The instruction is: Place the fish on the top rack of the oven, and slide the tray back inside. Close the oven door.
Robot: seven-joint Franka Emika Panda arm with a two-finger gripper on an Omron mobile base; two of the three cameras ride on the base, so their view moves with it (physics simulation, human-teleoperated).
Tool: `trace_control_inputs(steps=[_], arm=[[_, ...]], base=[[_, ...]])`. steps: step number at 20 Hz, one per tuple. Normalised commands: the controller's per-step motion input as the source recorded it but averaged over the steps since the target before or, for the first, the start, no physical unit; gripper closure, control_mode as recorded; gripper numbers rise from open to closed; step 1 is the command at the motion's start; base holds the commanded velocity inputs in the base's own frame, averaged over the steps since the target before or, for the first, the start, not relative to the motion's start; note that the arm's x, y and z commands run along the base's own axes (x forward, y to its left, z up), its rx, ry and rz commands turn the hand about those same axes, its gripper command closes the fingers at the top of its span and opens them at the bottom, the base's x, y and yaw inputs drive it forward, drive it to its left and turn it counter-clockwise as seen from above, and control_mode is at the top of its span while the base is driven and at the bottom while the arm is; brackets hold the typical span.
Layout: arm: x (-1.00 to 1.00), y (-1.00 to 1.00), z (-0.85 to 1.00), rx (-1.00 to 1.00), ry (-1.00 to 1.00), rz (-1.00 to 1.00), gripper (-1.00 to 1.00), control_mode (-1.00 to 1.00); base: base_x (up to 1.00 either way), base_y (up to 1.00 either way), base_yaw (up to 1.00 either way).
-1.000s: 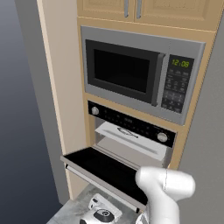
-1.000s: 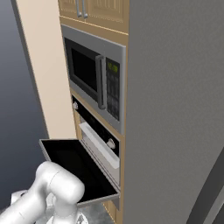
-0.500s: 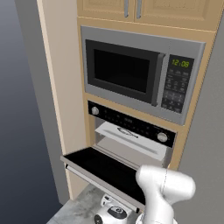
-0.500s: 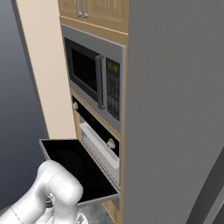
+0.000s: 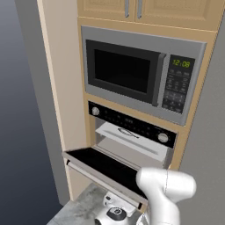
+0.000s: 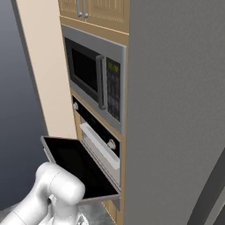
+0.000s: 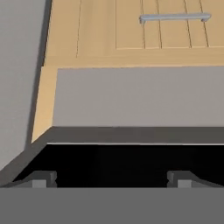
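Fish on the slid-in tray, oven door down
My pincer hangs released below the oven door; the fish lies on the tray, inside the oven

The tray is being held inside the oven, behind the lowered oven door. The fish is being carried directly on the tray's flat pale surface, near its middle. In the right base view, the tray is being shown edge-on.
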Motion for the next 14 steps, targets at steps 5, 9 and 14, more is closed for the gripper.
trace_control_inputs(steps=[5, 9, 14], arm=[[0.08, -0.77, 1.0, -0.21, -0.18, -0.12, -1.0, -1.0], [0.18, -0.74, 1.0, -0.2, -0.13, -0.14, -1.0, -1.0], [0.21, -0.69, 1.0, -0.17, -0.07, -0.15, -1.0, -1.0]], base=[[0.0, 0.0, 0.0], [0.0, 0.0, 0.0], [0.0, 0.0, 0.0]])
